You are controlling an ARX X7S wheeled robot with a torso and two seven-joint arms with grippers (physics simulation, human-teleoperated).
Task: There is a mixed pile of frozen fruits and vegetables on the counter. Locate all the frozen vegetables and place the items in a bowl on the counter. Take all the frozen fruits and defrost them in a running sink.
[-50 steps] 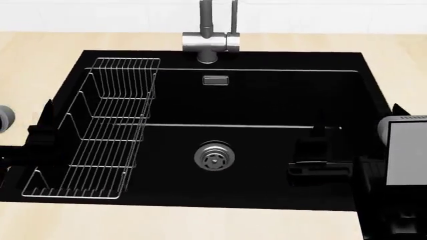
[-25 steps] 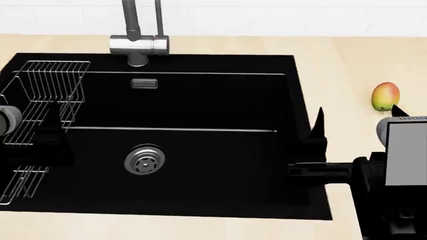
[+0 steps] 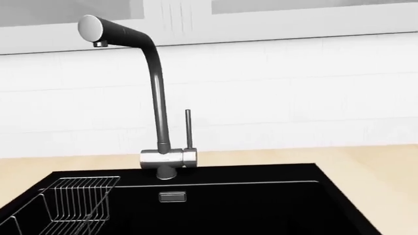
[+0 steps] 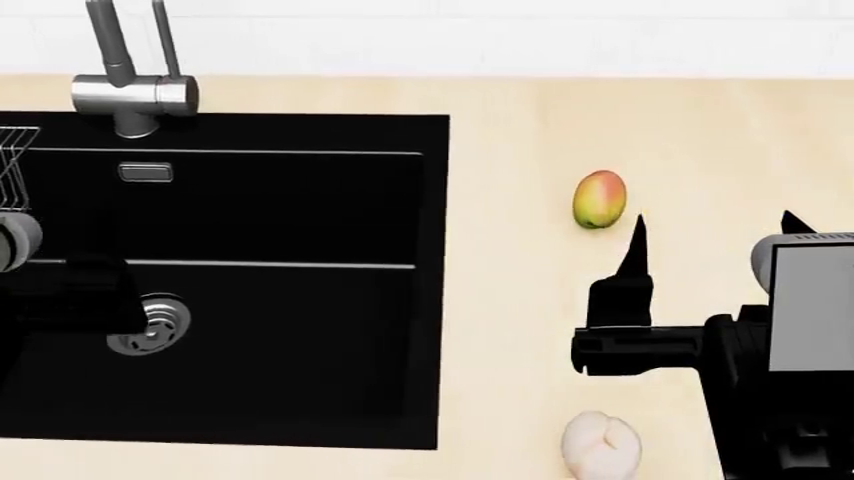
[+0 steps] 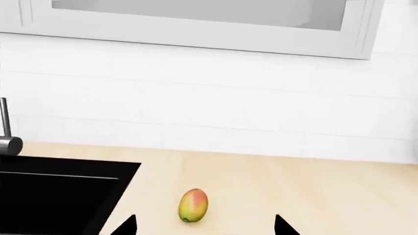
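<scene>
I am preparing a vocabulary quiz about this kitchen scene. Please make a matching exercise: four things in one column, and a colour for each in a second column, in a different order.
Things:
1. mango
2. sink
3. faucet
4. round fruit

Colours:
A. black
B. off-white
C. yellow-green with a red blush
D. steel grey

Pairs: 1-C, 2-A, 3-D, 4-B

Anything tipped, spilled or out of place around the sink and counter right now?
Nothing stands out. The mango and the whitish fruit lie intact on the counter, right of the sink, apart from each other. The faucet stands upright, with no water visible. The right pincer hangs open, empty, near the mango.
</scene>
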